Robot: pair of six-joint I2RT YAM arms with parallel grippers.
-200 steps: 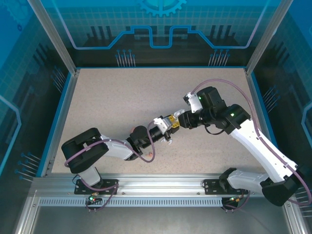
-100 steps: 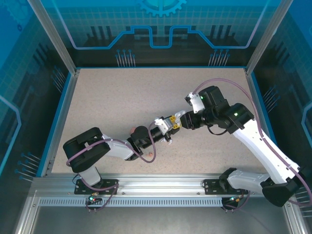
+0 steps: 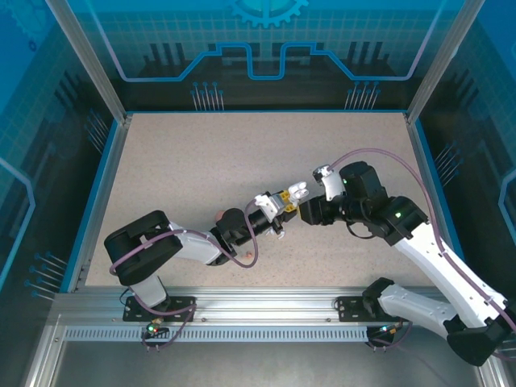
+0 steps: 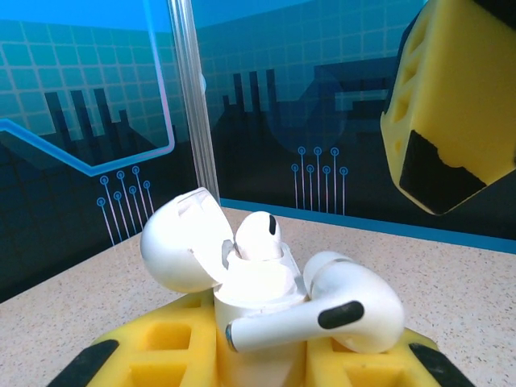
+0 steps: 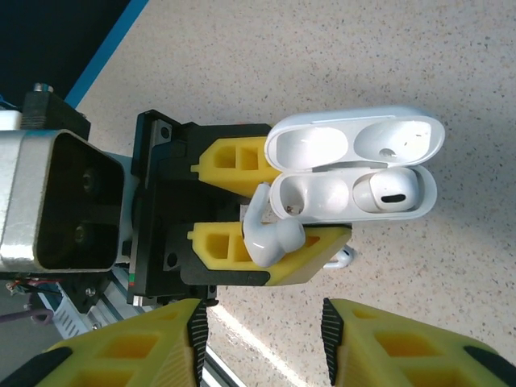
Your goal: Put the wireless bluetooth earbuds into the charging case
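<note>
- Right claw (image 5: 260, 343): released, jaws parted, nothing between them. A second ago it was nearly clenched and pressed up against the left claw; it has since let go and drawn back a little.
- Just beyond its fingertips is the loose bud (image 5: 271, 232). It lies on its side across one yellow finger of the left claw, its stem reaching up to the case rim.
- The loose bud touches the case (image 5: 355, 197) but is not in it. The empty socket (image 5: 310, 197) gapes right beside the stem.
- Left claw (image 4: 260, 355): clenched on the case, low on the body, holding it up off the worktop (image 5: 484, 81). Its grip has not changed over the last second.
- Inside that grip the lid (image 5: 355, 141) is hinged fully back. The seated bud (image 5: 387, 193) is down in the socket farther from the left claw's wrist.
- Reading: the drop missed. One bud is home and one is perched outside.
- Risk: the loose bud sits on a finger edge, so any tilt of the left claw could roll it onto the worktop.
- Likely need: the right claw re-grips the bud by its head, turns the stem down, lines it up over the empty socket and presses it in. Only then should the lid be closed.
</note>
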